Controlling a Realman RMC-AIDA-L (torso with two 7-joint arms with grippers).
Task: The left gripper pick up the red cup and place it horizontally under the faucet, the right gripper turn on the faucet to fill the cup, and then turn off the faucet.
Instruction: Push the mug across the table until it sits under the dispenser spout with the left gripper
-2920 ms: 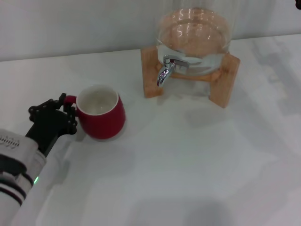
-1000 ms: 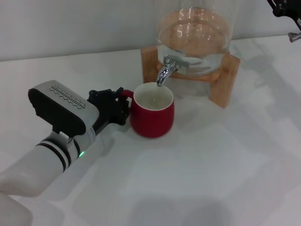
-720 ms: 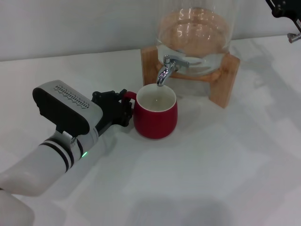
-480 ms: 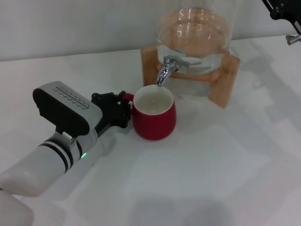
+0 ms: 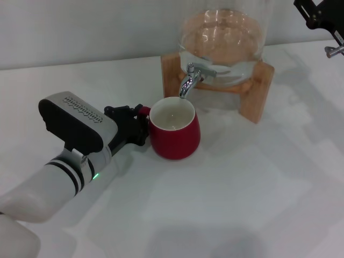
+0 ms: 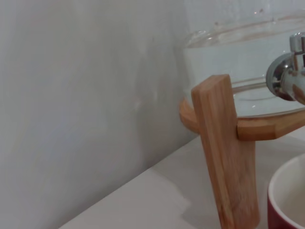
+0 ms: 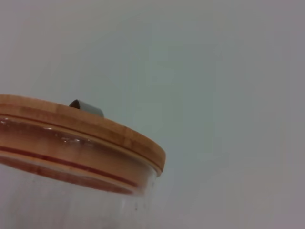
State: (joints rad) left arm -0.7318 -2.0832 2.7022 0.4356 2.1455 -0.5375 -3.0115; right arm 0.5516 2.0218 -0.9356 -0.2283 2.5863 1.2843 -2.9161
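The red cup (image 5: 174, 138) stands upright on the white table, its white inside just below the spout of the chrome faucet (image 5: 187, 81). My left gripper (image 5: 142, 124) is at the cup's left side, shut on its red loop handle. The left wrist view shows the faucet (image 6: 285, 76) and the cup's rim (image 6: 286, 200) at its edges. My right gripper (image 5: 321, 17) is high at the far right, to the right of the glass jar (image 5: 223, 40), only partly in view.
The jar sits in a wooden stand (image 5: 257, 97) at the back of the table; one stand leg (image 6: 228, 152) is close in the left wrist view. The right wrist view shows the jar's wooden lid (image 7: 86, 126) and a grey wall.
My left gripper has carried the cup from the table's left to under the faucet, with small shifts in the last second. My right gripper has come further into view at the top right.
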